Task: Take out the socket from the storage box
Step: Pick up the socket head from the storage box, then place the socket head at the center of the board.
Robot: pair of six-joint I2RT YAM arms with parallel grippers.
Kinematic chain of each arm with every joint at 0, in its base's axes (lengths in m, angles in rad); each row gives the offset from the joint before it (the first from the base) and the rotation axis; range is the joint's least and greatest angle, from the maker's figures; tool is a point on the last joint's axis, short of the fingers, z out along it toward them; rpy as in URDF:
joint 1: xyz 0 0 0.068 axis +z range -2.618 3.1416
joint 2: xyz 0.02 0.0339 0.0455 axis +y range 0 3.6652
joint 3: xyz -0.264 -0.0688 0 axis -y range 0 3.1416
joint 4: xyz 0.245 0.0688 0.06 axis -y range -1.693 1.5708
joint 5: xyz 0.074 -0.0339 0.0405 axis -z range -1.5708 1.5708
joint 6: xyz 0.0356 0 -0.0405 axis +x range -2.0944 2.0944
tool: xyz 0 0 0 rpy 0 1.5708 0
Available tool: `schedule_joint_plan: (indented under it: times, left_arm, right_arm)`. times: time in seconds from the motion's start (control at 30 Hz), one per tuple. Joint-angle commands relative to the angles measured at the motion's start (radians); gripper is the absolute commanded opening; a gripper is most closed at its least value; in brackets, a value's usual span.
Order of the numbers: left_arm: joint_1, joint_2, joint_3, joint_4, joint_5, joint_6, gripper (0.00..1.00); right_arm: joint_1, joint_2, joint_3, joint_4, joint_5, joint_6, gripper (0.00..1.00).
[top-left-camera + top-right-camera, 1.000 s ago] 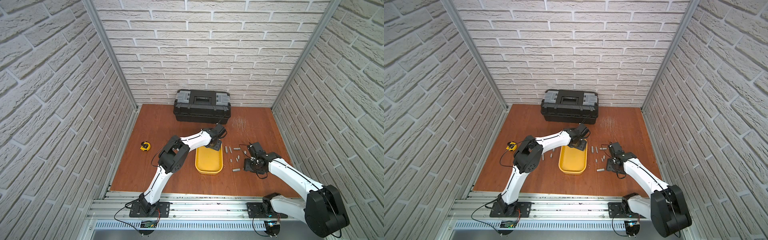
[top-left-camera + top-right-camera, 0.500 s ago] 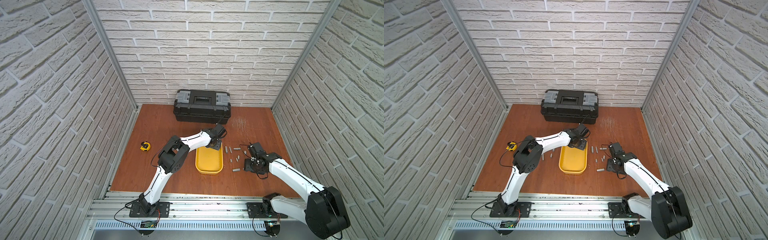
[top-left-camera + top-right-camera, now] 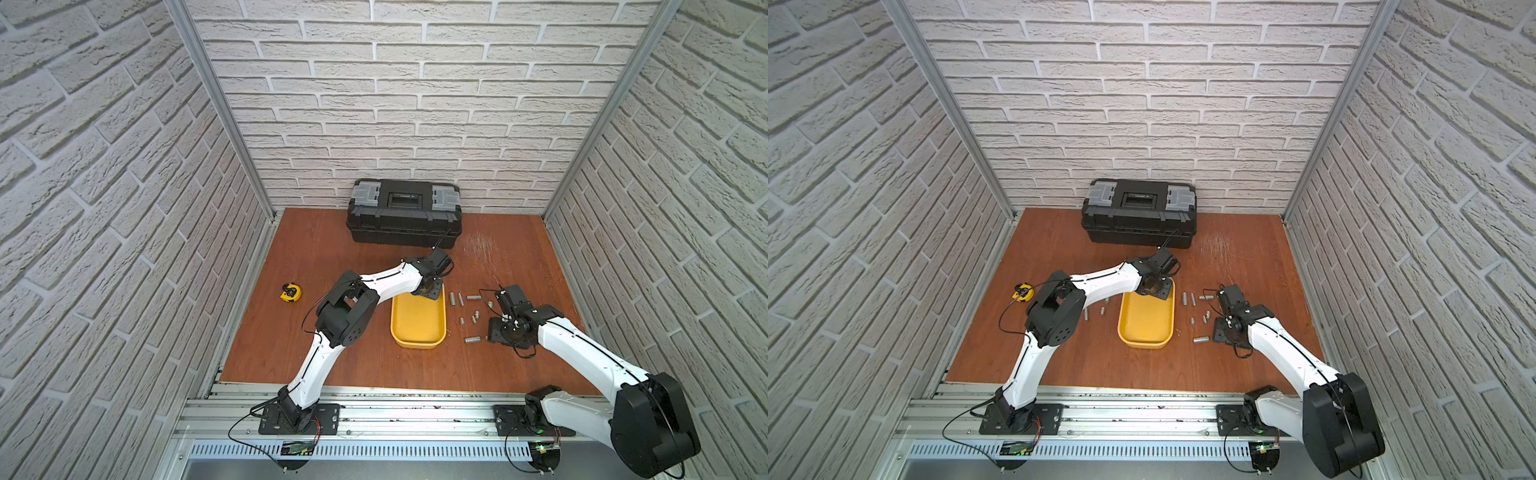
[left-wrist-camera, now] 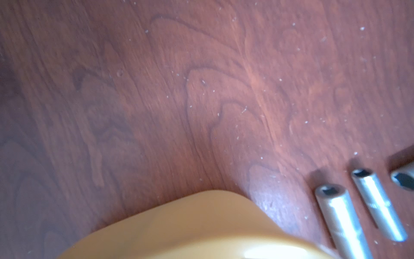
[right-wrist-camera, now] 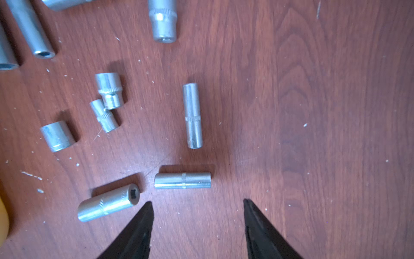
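The storage box (image 3: 417,343), a shallow yellow tray (image 3: 1144,343), lies mid-table. My left gripper (image 3: 430,288) hangs over its far end in both top views (image 3: 1156,287) and hides what is under it. Its fingers do not show in the left wrist view, only the tray's rounded corner (image 4: 201,224). The visible part of the tray holds no socket. Several steel sockets (image 3: 472,340) lie on the wood right of the tray. My right gripper (image 5: 197,201) stands open over bare wood beside them, nothing between its fingertips (image 5: 145,215).
A black toolbox (image 3: 405,216) with grey latches stands against the back wall. A yellow tape measure (image 3: 291,292) lies at the left. More sockets (image 3: 1086,314) lie left of the tray, under my left arm. Two long sockets (image 4: 340,215) rest just beyond the tray's corner.
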Motion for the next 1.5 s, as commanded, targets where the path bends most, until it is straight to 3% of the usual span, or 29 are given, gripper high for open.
schedule_joint_plan:
  times: [0.0, 0.47, 0.93, 1.13, 1.47]
  left_arm:
    - [-0.005, -0.025, -0.041, -0.009, 0.001, -0.006, 0.43]
    - [0.003, -0.323, -0.137, -0.075, -0.095, 0.006, 0.43]
    - [0.179, -0.701, -0.598, -0.116, -0.132, -0.154, 0.44]
    - [0.269, -0.713, -0.676, -0.096, -0.088, -0.149, 0.44]
    - [0.336, -0.549, -0.622, -0.083, -0.018, -0.059, 0.44]
  right_arm:
    - [-0.008, -0.018, 0.015, -0.005, -0.003, -0.007, 0.65]
    - [-0.008, -0.007, 0.023, 0.003, -0.006, -0.011, 0.65]
    - [-0.008, 0.051, 0.026, 0.058, -0.041, -0.018, 0.64]
    - [-0.008, 0.066, 0.028, 0.07, -0.051, -0.022, 0.64]
    - [-0.008, 0.061, 0.025, 0.067, -0.048, -0.024, 0.64]
